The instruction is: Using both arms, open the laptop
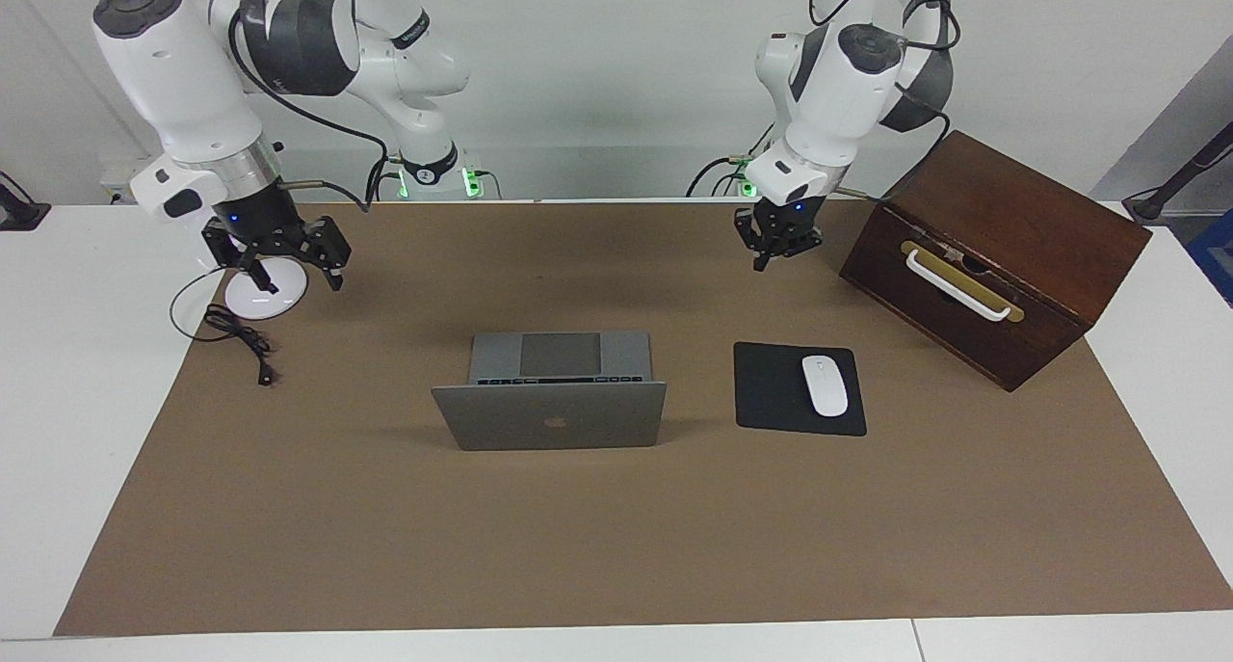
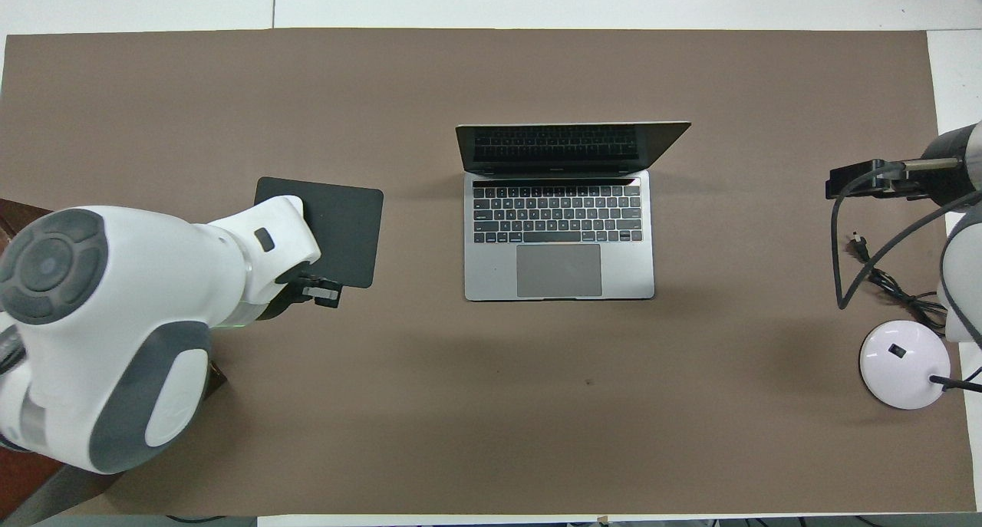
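Observation:
The silver-grey laptop (image 1: 549,416) stands open in the middle of the brown mat, its lid upright with the apple logo on its back. Its dark keyboard and grey trackpad show in the overhead view (image 2: 558,235). My right gripper (image 1: 297,278) is open and empty. It hangs over the mat, well away from the laptop toward the right arm's end. My left gripper (image 1: 780,243) hangs empty over the mat, by the edge of the mouse pad nearest the robots, also apart from the laptop.
A black mouse pad (image 1: 771,392) with a white mouse (image 1: 825,384) lies beside the laptop toward the left arm's end. A dark wooden box (image 1: 992,257) with a white handle stands past it. A white lamp base (image 1: 265,296) and black cable (image 1: 241,339) lie toward the right arm's end.

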Controlling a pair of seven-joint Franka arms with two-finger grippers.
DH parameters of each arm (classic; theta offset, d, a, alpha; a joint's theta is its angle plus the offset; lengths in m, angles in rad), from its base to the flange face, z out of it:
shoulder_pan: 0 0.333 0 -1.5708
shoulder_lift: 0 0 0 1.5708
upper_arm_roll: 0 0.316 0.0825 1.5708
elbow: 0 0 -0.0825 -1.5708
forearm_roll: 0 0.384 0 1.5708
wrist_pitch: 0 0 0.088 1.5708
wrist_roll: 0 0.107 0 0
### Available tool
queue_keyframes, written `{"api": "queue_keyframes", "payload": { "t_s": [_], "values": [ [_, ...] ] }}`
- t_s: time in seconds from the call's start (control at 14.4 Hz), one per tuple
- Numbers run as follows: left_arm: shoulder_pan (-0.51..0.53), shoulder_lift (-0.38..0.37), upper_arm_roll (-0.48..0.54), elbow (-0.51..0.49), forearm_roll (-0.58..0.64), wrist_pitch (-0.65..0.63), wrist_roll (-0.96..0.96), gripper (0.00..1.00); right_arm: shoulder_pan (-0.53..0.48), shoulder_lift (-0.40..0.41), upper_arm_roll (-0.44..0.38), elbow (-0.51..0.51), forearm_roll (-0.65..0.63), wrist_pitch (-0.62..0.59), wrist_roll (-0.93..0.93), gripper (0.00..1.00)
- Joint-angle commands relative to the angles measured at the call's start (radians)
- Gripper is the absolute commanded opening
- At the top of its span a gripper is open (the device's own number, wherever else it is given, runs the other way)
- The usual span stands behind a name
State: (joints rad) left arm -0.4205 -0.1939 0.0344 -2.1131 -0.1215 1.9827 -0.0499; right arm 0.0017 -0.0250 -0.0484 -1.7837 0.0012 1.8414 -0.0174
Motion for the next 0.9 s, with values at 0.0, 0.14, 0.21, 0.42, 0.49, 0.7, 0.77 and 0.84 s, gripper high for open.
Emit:
{"api": "queue_keyframes", "payload": {
  "t_s": [0.0,0.14,0.21,0.42,0.49,0.7,0.77,0.84],
  "values": [
    [0.074,-0.042,-0.01,-0.007,0.026,-0.064,0.076,0.0,-0.014,-0.019,0.008,-0.022,-0.044,-0.04,-0.045,1.0],
    [0.129,-0.058,-0.01,-0.007,0.028,-0.087,0.151,0.0,-0.017,-0.026,0.008,-0.02,-0.044,-0.074,-0.047,1.0],
    [0.158,-0.068,-0.01,-0.008,0.028,-0.094,0.166,0.0,-0.019,-0.026,0.007,-0.022,-0.044,-0.076,-0.047,1.0],
    [0.221,-0.088,-0.01,-0.007,0.04,-0.111,0.168,0.0,-0.017,-0.027,0.005,-0.022,-0.043,-0.112,-0.044,1.0],
    [0.233,-0.09,-0.01,-0.005,0.055,-0.116,0.179,0.22,-0.019,-0.027,0.004,-0.019,-0.038,-0.131,-0.044,1.0],
    [0.258,-0.093,-0.01,-0.005,0.101,-0.122,0.183,1.0,-0.017,-0.024,0.002,0.044,-0.023,-0.206,-0.039,1.0],
    [0.281,-0.094,-0.01,-0.004,0.102,-0.122,0.183,1.0,-0.017,-0.018,0.002,0.078,-0.023,-0.24,-0.039,1.0],
    [0.293,-0.094,-0.01,-0.004,0.102,-0.122,0.179,1.0,-0.017,-0.012,0.002,0.108,-0.021,-0.272,-0.038,1.0]
  ]
}}
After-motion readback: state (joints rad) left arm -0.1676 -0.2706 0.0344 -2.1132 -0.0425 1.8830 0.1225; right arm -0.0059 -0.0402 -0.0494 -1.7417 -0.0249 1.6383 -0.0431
